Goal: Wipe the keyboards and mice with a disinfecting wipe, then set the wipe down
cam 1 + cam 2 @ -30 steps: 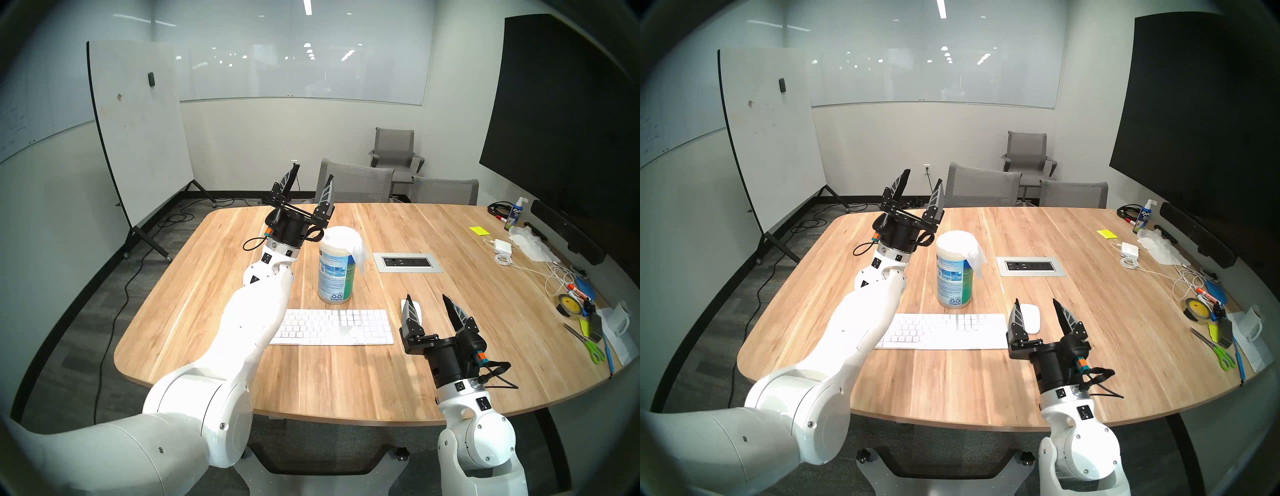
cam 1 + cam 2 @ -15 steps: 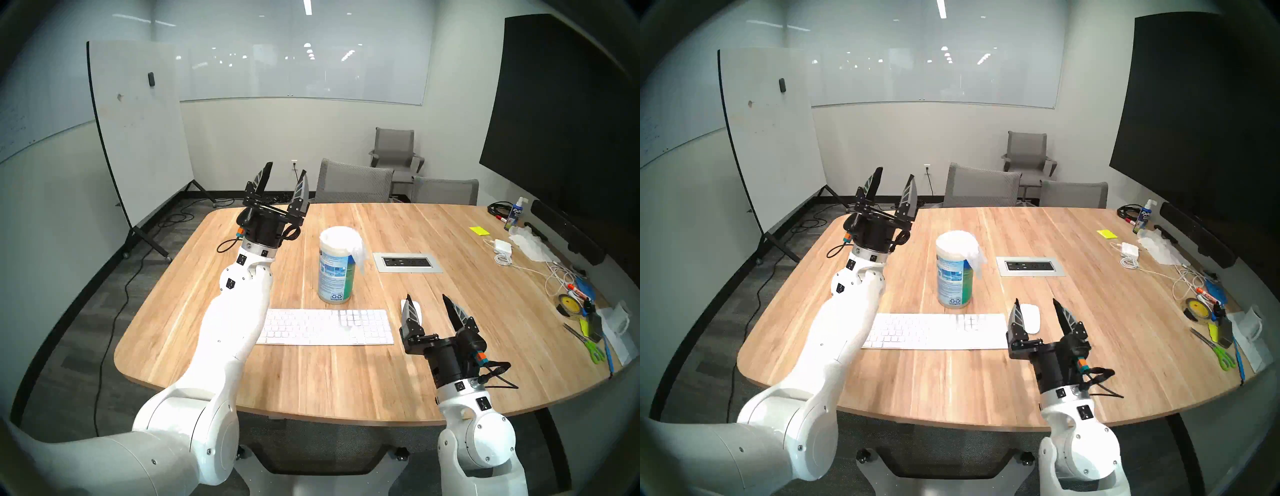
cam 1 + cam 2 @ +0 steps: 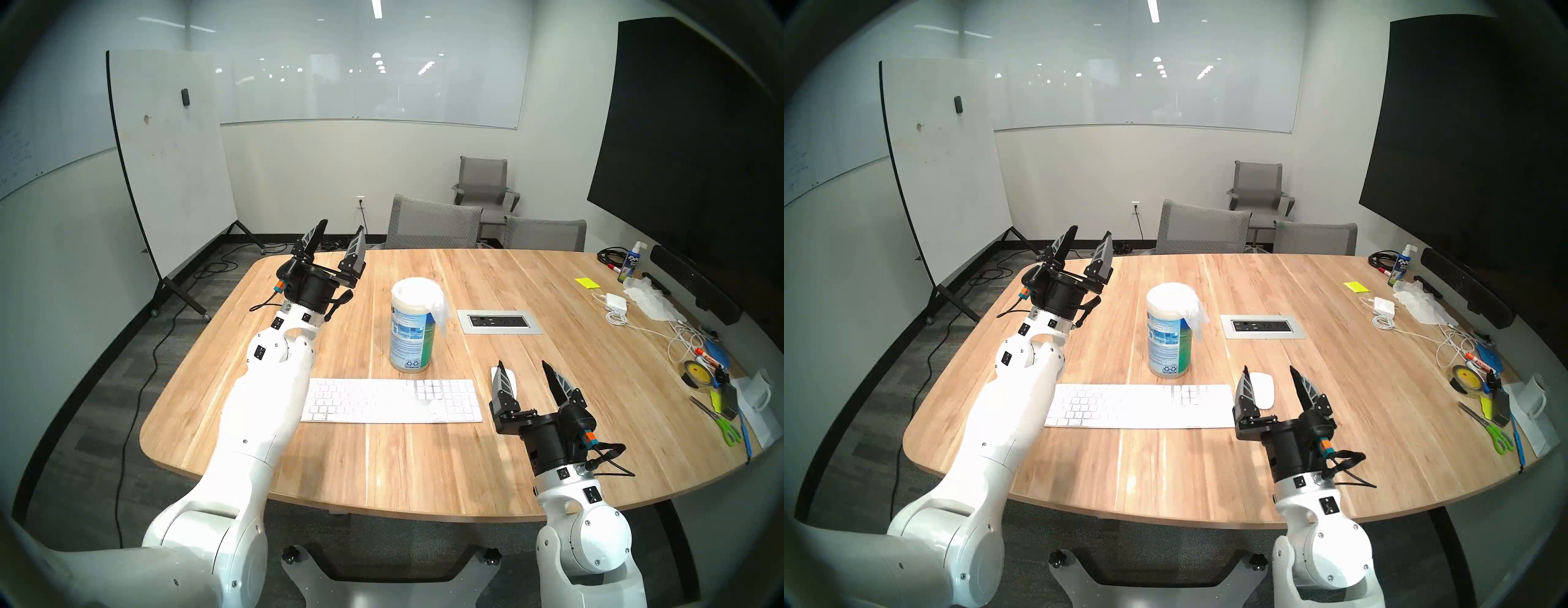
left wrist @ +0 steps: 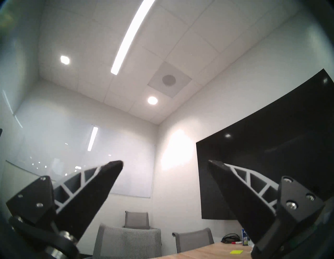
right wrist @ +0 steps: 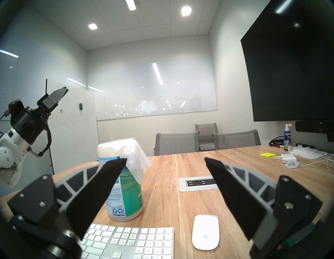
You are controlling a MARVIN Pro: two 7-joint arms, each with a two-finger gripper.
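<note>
The white keyboard (image 3: pixel 394 401) lies flat near the table's front edge. Just right of it sits the white mouse (image 3: pixel 1263 390), also seen in the right wrist view as mouse (image 5: pixel 205 232) beside the keyboard (image 5: pixel 130 240). Behind the keyboard stands a wipes canister (image 3: pixel 409 335) with a white wipe (image 3: pixel 439 312) draped over its top and right side. My left gripper (image 3: pixel 343 227) is open and empty, raised left of the canister and pointing up and away. My right gripper (image 3: pixel 522 365) is open and empty, hovering just in front of the mouse.
A power outlet panel (image 3: pixel 499 321) is set into the table's middle. Along the right edge lie a power adapter (image 3: pixel 615 300), a tissue pile (image 3: pixel 649 303), a spray bottle (image 3: pixel 632 261), sticky notes (image 3: pixel 586 282), scissors (image 3: pixel 721 420) and a mug (image 3: pixel 759 392). Chairs (image 3: pixel 432 223) stand at the far side.
My left arm has swung left and down, away from the canister, uncovering the keyboard's left part. Its gripper stayed open. The right arm has not moved.
</note>
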